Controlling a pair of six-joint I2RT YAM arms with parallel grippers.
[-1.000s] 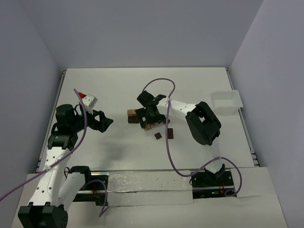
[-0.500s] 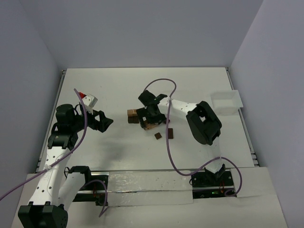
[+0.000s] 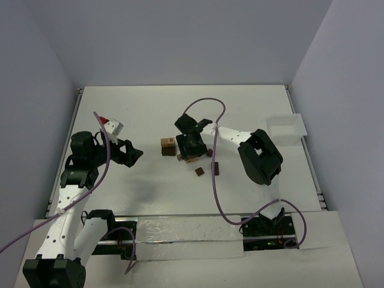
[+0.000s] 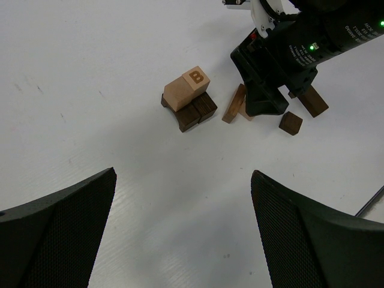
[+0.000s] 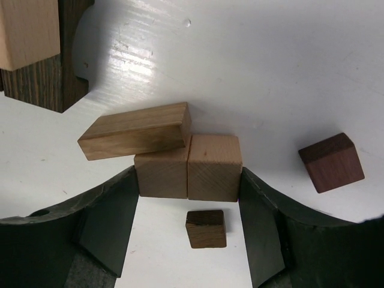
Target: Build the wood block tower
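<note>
Top external view gives you the white table (image 3: 150, 114) with both arms reaching over it. The left arm (image 3: 78, 180) is bent at the left side. Its claw (image 3: 134, 155) hangs wide open and holds nothing, well apart from the blocks. The right arm (image 3: 252, 153) reaches in toward the middle of the table. Its claw (image 3: 191, 151) points down over a loose cluster of pieces. A white rectangular tray (image 3: 287, 129) sits at the right edge, far from everything else.

The wood block tower (image 3: 167, 146) stands near the middle of the table, just left of the right claw. On the left wrist view you can see it is a light tan block marked B (image 4: 187, 88) resting on dark brown blocks (image 4: 197, 111).

On the right wrist view, the claw (image 5: 189, 177) has narrowed around two tan cubes (image 5: 189, 168) that sit side by side on the table. One finger (image 5: 114, 222) stands against each outer face. A tan plank (image 5: 135, 131) lies tilted against the far edge of the cubes. A reddish-brown block (image 5: 331, 162) lies off to the right, apart from the fingers. A small dark brown cube (image 5: 206, 228) sits between the fingers, just in front of the pair.
</note>
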